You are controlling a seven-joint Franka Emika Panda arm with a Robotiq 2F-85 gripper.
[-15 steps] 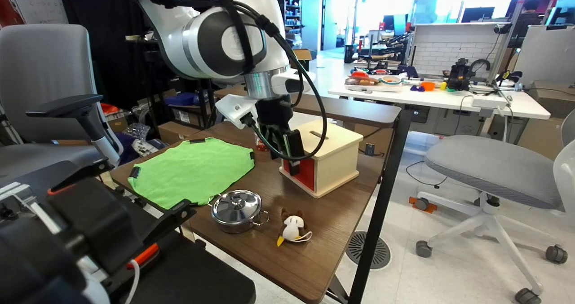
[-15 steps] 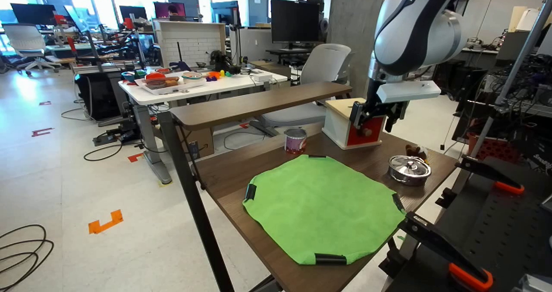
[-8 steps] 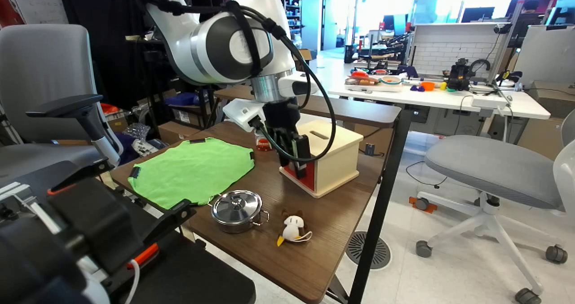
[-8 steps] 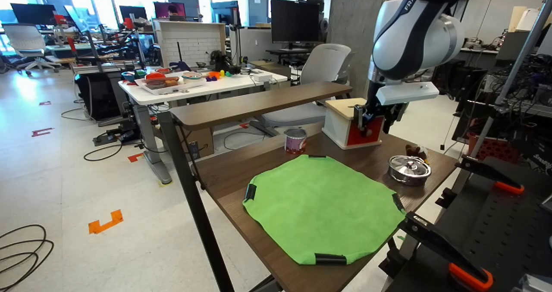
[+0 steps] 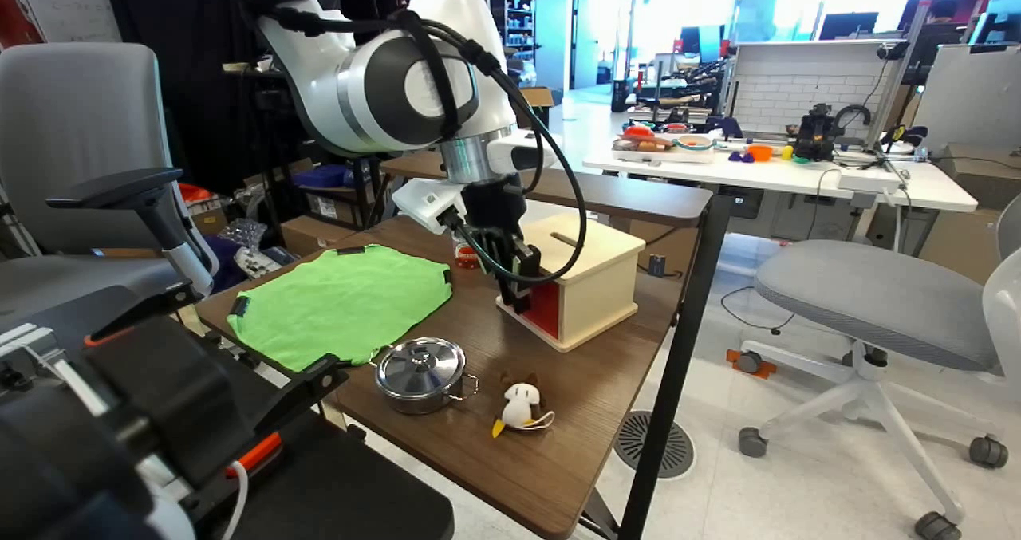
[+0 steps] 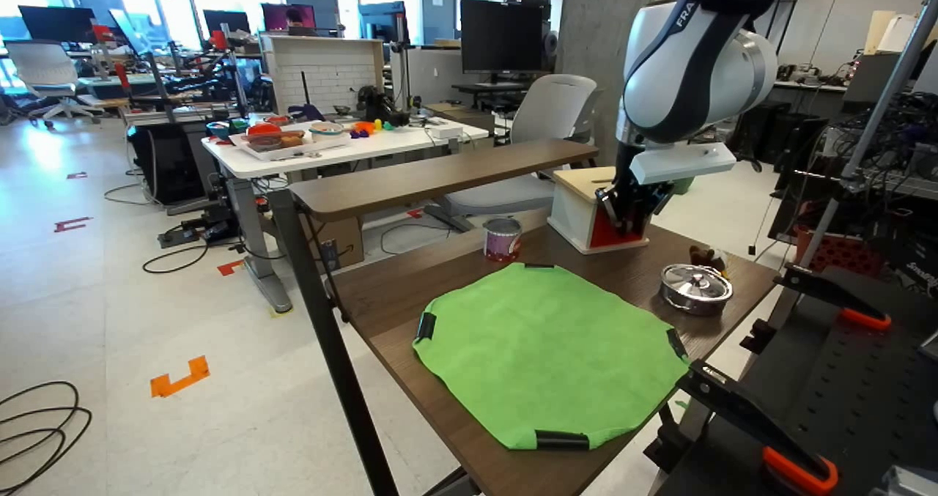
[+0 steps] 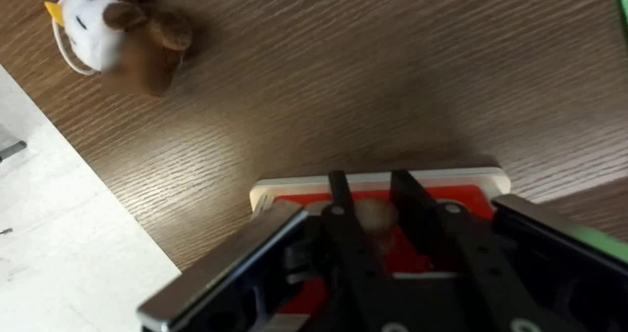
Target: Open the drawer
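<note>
The drawer shows its red front (image 5: 547,310) in the face of a small light-wood box (image 5: 598,309), and in both exterior views it sits pushed into the box. Its pale round knob (image 7: 377,217) lies between the black fingers in the wrist view. My gripper (image 7: 369,187) points down in front of the drawer and is shut on that knob, one finger on each side of it. In an exterior view the gripper (image 6: 624,225) covers the knob and part of the red front (image 6: 604,234).
A lidded metal pot (image 5: 421,372) and a bird plush (image 5: 522,408) lie in front of the box on the brown table (image 5: 510,476). A green cloth (image 6: 557,357) and a can (image 6: 502,239) are beside it. A raised shelf (image 6: 447,177) runs behind the box.
The fingers, wide apart a second ago, have come together around the knob. The arm has lowered and shifted slightly at the box front. The drawer has not visibly moved.
</note>
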